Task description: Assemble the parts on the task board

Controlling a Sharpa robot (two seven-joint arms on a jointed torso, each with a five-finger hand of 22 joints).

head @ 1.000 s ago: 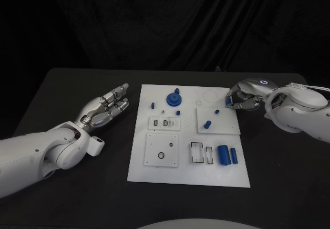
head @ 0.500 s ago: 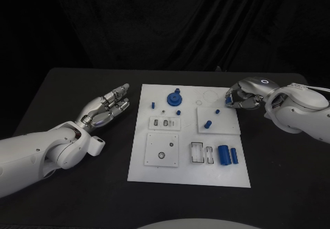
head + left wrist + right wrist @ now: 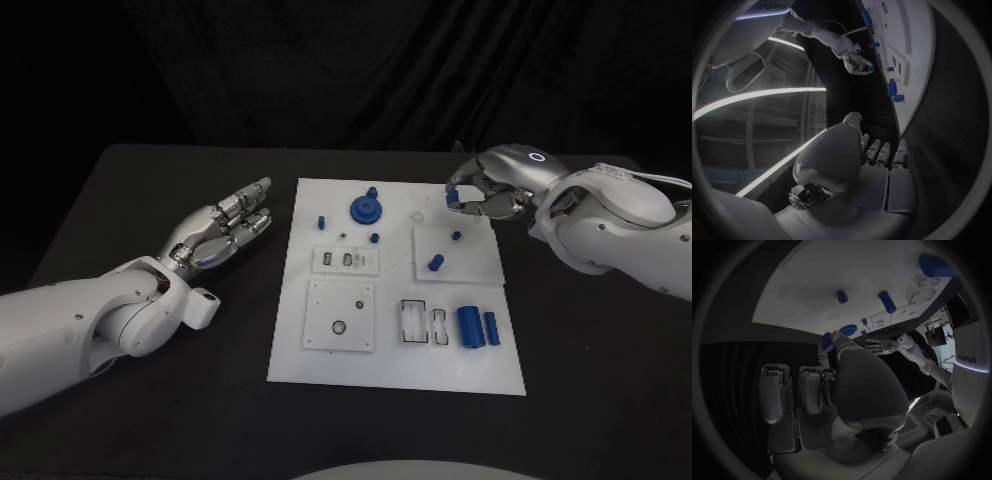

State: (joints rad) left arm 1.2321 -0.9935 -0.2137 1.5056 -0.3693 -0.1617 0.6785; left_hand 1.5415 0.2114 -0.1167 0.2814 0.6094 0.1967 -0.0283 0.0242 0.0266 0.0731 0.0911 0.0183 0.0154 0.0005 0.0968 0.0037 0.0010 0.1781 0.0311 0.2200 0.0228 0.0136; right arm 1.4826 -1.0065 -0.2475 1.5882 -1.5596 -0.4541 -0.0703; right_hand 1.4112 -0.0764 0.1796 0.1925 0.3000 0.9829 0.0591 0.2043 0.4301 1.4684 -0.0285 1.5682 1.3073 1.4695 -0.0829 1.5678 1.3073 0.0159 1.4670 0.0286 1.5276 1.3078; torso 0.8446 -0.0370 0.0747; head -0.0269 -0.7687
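Note:
The white task board [image 3: 389, 360] lies in the middle of the black table. On it are a blue round disc part [image 3: 365, 207], several small blue pegs such as one [image 3: 436, 263] on the right square plate, and two blue cylinders [image 3: 470, 325] near the front right. My right hand [image 3: 488, 195] hovers over the board's far right corner, fingers curled, pinching a small blue part [image 3: 459, 200] that is also visible at its fingertips [image 3: 826, 346]. My left hand [image 3: 224, 225] lies left of the board, fingers stretched out, holding nothing.
A square plate with a round hole [image 3: 339, 315] and a slotted plate [image 3: 349, 258] sit on the board's left half. A rectangular slot frame [image 3: 423, 322] is beside the cylinders. Bare black table [image 3: 159, 400] surrounds the board.
My right hand, still holding the small blue part, has moved left and slightly away from me, from beside the board's right edge to over its far right corner. The left hand has not moved.

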